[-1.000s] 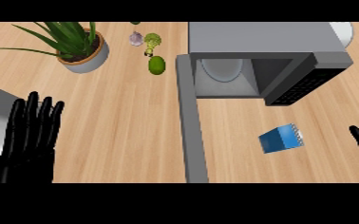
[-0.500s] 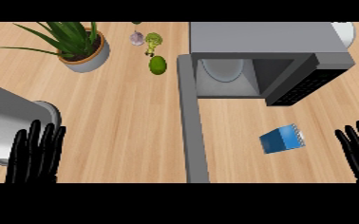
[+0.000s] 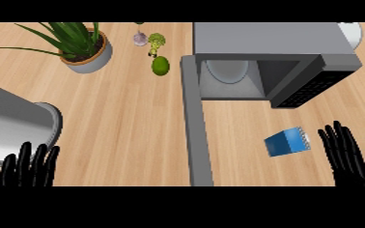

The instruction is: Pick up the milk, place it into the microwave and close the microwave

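We find no readable text. Milk carton (image 3: 287, 142) at 4 o'clock, microwave (image 3: 271, 38) at 1 o'clock: nothing legible.

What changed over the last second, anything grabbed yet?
The left hand sank toward the view's lower edge. The right hand came further in from the right edge and now sits just right of the milk, fingers straight, not touching it. Nothing taken hold of or let go. The milk, the open microwave and the potted plant did not move.
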You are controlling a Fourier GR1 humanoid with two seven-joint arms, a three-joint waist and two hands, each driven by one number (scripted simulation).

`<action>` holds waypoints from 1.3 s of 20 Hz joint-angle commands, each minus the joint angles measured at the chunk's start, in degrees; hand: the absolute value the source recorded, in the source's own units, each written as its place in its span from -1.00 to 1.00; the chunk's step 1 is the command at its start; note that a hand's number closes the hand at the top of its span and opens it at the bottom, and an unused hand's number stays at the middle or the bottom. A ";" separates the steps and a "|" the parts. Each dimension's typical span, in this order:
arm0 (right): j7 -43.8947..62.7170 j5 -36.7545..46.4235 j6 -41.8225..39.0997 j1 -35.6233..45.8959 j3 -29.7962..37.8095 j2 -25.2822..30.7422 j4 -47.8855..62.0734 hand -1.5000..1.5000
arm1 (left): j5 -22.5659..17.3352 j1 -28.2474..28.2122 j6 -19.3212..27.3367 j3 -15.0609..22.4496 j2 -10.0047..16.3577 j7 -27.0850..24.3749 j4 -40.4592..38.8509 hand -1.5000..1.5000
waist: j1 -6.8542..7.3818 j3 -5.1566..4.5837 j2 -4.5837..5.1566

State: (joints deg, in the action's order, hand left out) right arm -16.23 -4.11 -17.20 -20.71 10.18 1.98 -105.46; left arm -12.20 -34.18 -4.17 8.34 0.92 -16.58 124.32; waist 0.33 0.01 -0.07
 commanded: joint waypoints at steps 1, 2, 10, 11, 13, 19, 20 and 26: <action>-3.24 3.77 3.97 6.39 1.09 -1.16 9.48 -1.00 | 1.33 2.32 1.53 0.96 -0.87 -2.09 -4.85 -1.00 | 0.00 0.00 0.10; -5.61 2.23 3.21 5.48 3.42 -0.25 11.01 -1.00 | -1.93 -1.38 -1.13 -1.89 0.74 -1.86 -0.44 -1.00 | 0.09 0.00 0.03; -19.17 6.49 4.24 9.81 6.67 2.67 31.26 -1.00 | -0.64 -7.04 -3.37 0.39 0.35 -6.77 -1.51 -1.00 | 0.25 0.02 0.03; -17.87 5.42 4.10 12.04 7.27 3.52 32.06 -1.00 | -1.93 -2.97 -2.76 -0.90 0.88 -3.80 -1.33 -1.00 | 0.01 0.01 0.06; -22.45 6.54 2.49 11.03 7.66 5.23 36.00 -1.00 | 1.31 -5.55 -1.56 2.10 -0.84 -5.88 -1.69 -1.00 | 0.05 0.02 0.05; -28.68 7.91 4.99 15.56 7.80 5.58 45.53 -1.00 | 0.69 -5.86 -3.99 0.25 0.34 -10.54 -5.72 -1.00 | 0.00 0.00 0.03; -30.68 7.85 4.78 18.63 8.28 6.35 49.85 -1.00 | 0.52 -8.36 -4.11 0.54 0.64 -10.49 -3.66 -1.00 | 0.17 0.01 0.04; -35.82 9.28 5.59 20.69 8.28 8.37 56.81 -1.00 | 2.96 -13.07 -3.44 5.49 -0.83 -10.86 0.09 -1.00 | 0.25 0.02 0.01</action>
State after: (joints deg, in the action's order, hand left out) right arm -49.38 4.36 -12.01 -1.37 18.63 9.26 -52.12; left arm -11.62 -43.16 -8.04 10.09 1.44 -25.64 122.72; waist 0.50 0.04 -0.02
